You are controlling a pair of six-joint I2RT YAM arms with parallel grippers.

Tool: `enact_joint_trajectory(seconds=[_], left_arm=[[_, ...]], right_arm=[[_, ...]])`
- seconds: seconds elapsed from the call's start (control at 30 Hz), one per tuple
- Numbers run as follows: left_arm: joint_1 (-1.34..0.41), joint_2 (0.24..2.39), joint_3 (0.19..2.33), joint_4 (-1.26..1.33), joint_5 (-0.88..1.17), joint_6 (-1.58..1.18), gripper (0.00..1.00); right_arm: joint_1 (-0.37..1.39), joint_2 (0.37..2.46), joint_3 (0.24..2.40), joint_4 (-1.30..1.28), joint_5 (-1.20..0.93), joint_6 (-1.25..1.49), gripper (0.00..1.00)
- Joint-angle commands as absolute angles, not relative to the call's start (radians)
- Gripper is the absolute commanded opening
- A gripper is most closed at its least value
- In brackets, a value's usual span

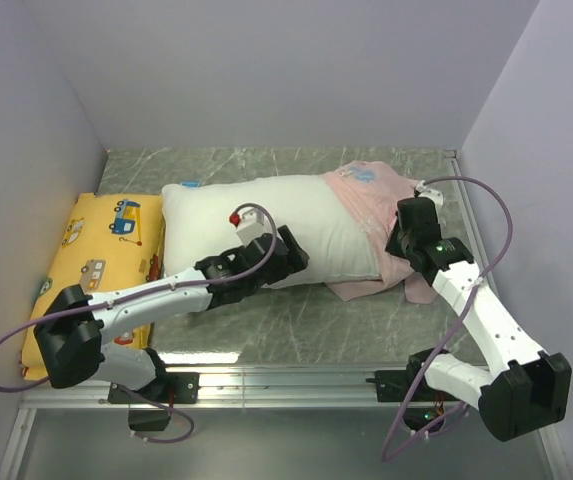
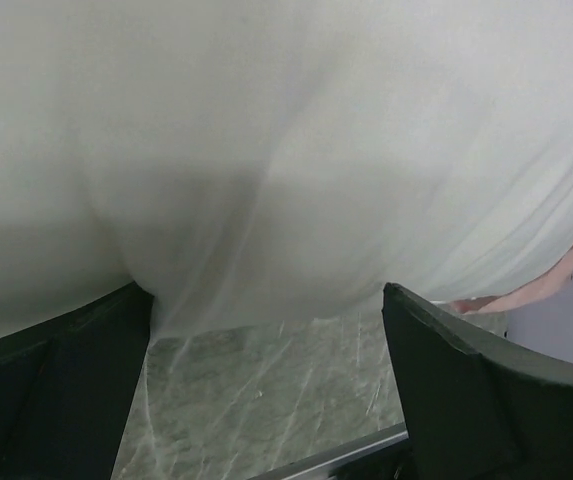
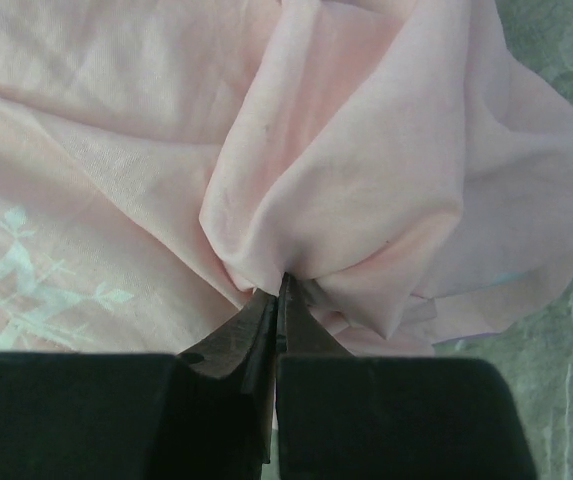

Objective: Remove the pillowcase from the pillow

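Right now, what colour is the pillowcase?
The pillowcase is pale pink, faint snowflakes; clearest in right wrist view.

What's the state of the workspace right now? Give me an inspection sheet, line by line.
Surface: grey marbled table, no spills seen.
Job's things: white pillow mostly bare; pink pillowcase bunched over its right end.
Clutter: yellow pillow at far left.
End effectors: left end effector open against the pillow; right end effector shut on a pillowcase fold.
Cables: purple cables loop off both arms.
Surroundings: plain pale walls on three sides.
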State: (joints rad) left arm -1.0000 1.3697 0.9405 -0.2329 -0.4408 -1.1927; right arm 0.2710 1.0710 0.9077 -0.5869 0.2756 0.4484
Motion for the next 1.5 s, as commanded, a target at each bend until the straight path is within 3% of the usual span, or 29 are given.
enact_joint_trajectory(seconds=[0.0, 0.3, 0.47, 0.57, 0.77, 1.03, 1.27, 1.47], left_arm=[[-0.939, 1.364, 1.031, -0.282, -0.488, -1.181, 0.99], [-0.591, 1.679, 1.356, -0.301, -0.189, -0.902, 0.9], [-0.52, 1.766, 1.598, -0.418, -0.166, -0.822, 0.96], [-0.522, 1.76, 1.675, -0.5, -0.262, -0.816, 0.99], [-0.508, 1.606, 1.49, -0.514, -0.345, -0.867, 0.99], [-0.563, 1.382, 1.086, -0.255, -0.177, -1.006, 0.99], [-0.739, 1.494, 1.022, 0.054, -0.156, -1.097, 0.99], [-0.758, 1.618, 0.999, 0.218, -0.184, -1.164, 0.99]], right_arm=[[0.301, 1.092, 0.893, -0.528, 0.241, 0.446, 0.0], [0.485, 1.161, 0.884, -0.494, 0.256, 0.515, 0.0], [0.561, 1.21, 0.874, -0.465, 0.258, 0.537, 0.0], [0.563, 1.23, 0.865, -0.457, 0.282, 0.535, 0.0], [0.563, 1.238, 0.876, -0.449, 0.268, 0.532, 0.0], [0.564, 1.223, 0.891, -0.465, 0.281, 0.534, 0.0], [0.565, 1.215, 0.891, -0.482, 0.291, 0.531, 0.0], [0.563, 1.174, 0.902, -0.52, 0.305, 0.522, 0.0]])
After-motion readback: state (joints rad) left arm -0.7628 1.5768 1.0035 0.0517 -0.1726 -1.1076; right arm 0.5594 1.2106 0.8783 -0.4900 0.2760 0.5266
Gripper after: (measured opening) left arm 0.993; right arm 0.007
